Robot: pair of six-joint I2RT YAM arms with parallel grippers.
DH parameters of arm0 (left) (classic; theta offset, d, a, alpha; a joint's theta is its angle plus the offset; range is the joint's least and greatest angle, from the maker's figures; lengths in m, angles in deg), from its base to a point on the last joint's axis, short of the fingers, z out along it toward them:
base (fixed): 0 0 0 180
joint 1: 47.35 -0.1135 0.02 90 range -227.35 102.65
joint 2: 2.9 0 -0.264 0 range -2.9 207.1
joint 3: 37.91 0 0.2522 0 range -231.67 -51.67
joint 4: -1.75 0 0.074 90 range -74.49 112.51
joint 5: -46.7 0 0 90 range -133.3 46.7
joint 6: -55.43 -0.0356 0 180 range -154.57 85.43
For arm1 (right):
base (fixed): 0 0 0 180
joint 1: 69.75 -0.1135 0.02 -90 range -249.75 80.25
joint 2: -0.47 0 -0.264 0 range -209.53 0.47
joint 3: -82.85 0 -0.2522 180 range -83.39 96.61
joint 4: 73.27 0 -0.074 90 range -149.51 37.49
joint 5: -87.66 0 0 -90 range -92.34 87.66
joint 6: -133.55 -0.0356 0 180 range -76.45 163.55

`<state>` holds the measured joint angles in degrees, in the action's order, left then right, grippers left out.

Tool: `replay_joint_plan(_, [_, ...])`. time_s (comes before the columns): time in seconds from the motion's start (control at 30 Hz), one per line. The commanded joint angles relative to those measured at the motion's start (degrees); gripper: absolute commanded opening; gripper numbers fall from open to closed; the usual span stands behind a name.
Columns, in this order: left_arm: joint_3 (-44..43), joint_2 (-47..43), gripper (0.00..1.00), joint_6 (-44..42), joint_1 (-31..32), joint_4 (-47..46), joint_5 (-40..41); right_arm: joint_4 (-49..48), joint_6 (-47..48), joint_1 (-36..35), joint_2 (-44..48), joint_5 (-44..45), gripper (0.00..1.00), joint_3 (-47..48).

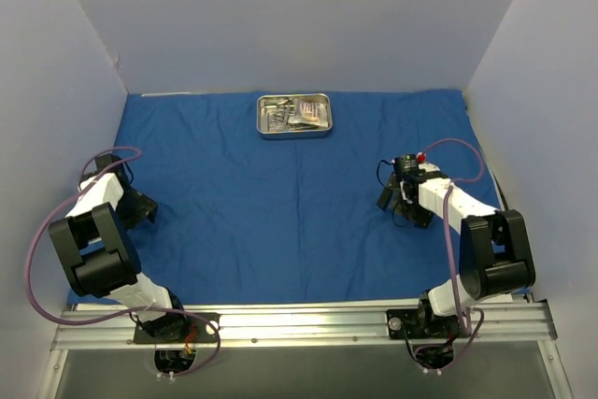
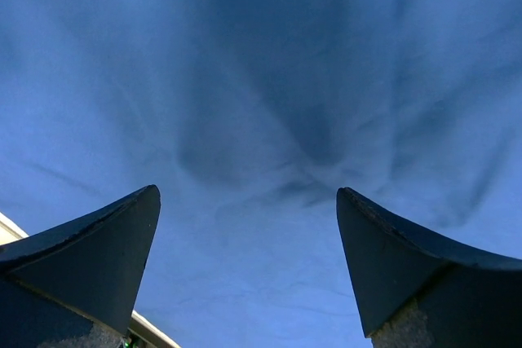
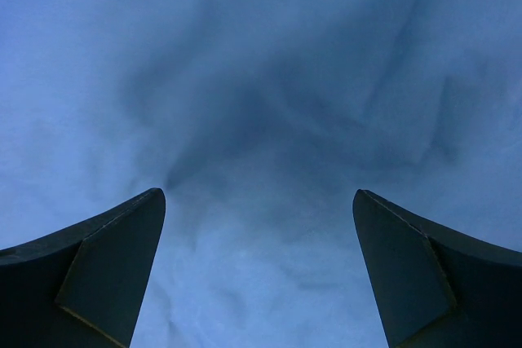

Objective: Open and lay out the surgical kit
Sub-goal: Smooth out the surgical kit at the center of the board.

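The royal-blue cloth (image 1: 280,221) of the surgical kit lies spread flat over most of the table, with soft creases. A small steel tray (image 1: 295,136) stands on it at the far centre, holding silver instruments and packets in a heap. My left gripper (image 1: 140,208) hovers low over the cloth's left edge. In the left wrist view it (image 2: 249,201) is open, with only blue cloth (image 2: 261,79) between the fingers. My right gripper (image 1: 391,196) is right of centre, over the cloth. It (image 3: 259,201) is open too, and nothing but cloth (image 3: 261,79) shows under it.
White walls close in the table on the left, back and right. An aluminium rail (image 1: 299,320) with both arm bases runs along the near edge. A pale strip of table edge (image 2: 155,332) shows beside the left finger.
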<state>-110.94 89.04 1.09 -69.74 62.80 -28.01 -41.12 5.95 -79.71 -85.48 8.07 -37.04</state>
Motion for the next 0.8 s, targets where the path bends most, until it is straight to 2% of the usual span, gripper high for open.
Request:
replay_joint_plan(0.0, [1.0,0.2,0.99,1.9,-0.9,-1.1,-2.2,0.6,-4.0,2.0,-0.2,-0.4,0.95,-2.7])
replay_joint_plan(0.13, [2.7,0.8,1.0,2.5,-1.9,0.6,-3.5,1.1,-6.1,6.5,2.5,-2.0,0.95,-6.1])
replay_joint_plan(0.27, [5.1,0.9,0.93,3.1,-3.9,2.4,-5.4,2.6,-5.7,12.7,6.0,-4.3,0.95,-7.8])
replay_joint_plan(0.53, [10.0,-1.1,0.9,4.7,-6.2,4.4,-7.7,4.3,-4.7,23.2,7.9,-7.3,0.95,-10.7])
replay_joint_plan(0.77, [8.5,-4.4,0.89,6.6,-6.6,9.3,-5.9,6.0,-1.7,22.7,11.9,-3.4,0.95,-7.3])
